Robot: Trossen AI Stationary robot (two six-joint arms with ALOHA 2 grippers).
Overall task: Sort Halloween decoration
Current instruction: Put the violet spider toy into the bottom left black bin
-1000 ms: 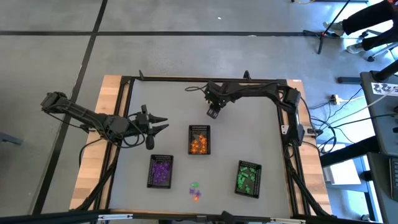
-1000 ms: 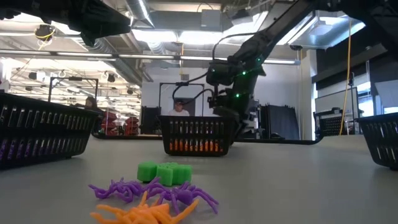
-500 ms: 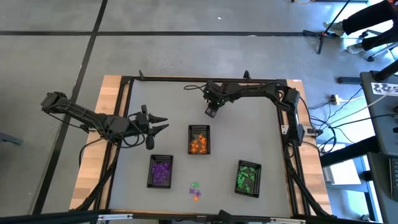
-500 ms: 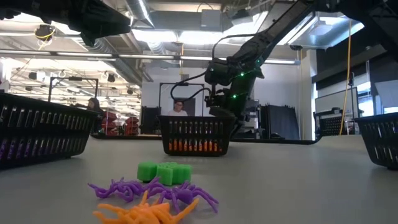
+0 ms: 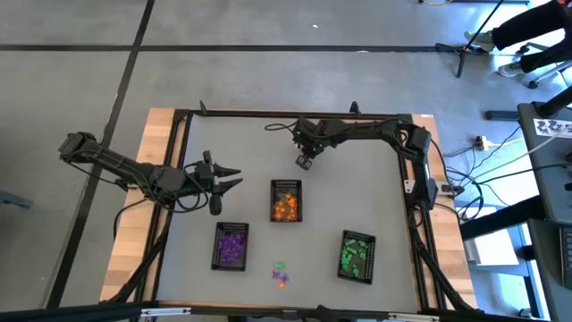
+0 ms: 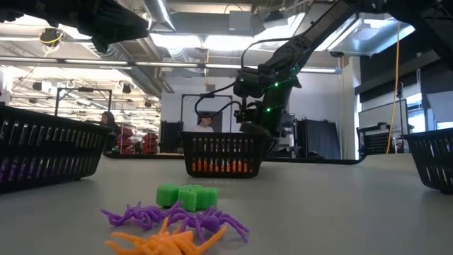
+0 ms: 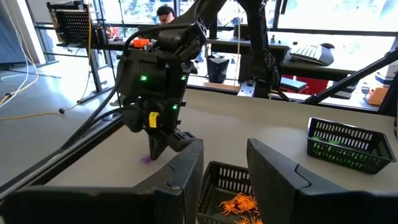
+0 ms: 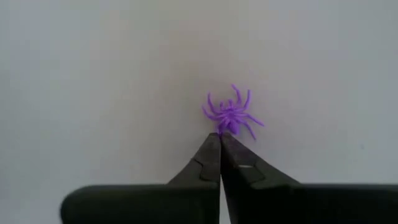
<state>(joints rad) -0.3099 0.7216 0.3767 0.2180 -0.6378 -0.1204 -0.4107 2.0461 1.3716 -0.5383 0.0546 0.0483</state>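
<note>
A purple spider point(image 8: 231, 115) lies flat on the table at the far middle; in the left wrist view it shows as a purple spot point(image 7: 145, 158). My right gripper point(image 8: 219, 135) points steeply down, shut, with its tips at the spider's near edge. It stands beyond the orange tray point(image 5: 286, 200). A small loose pile of green, purple and orange trinkets point(image 6: 185, 216) lies at the near edge. My left gripper point(image 5: 234, 176) hovers open at the table's left, holding nothing. My right gripper comes from above, slanting down, and its shut fingertips point(image 8: 214, 146) meet right at the edge of the purple spider's body point(image 8: 225, 126). I cannot tell whether they pinch a leg or only stand beside it. The spider lies on the table.
Three black mesh trays stand on the table: the orange-filled one in the middle, a purple-filled one point(image 5: 231, 246) at the near left and a green-filled one point(image 5: 357, 257) at the near right. A black frame point(image 5: 268, 114) rims the table. A person sits in the room beyond.
My right gripper has shut its fingers at the purple spider while staying in place above the far middle of the table.
</note>
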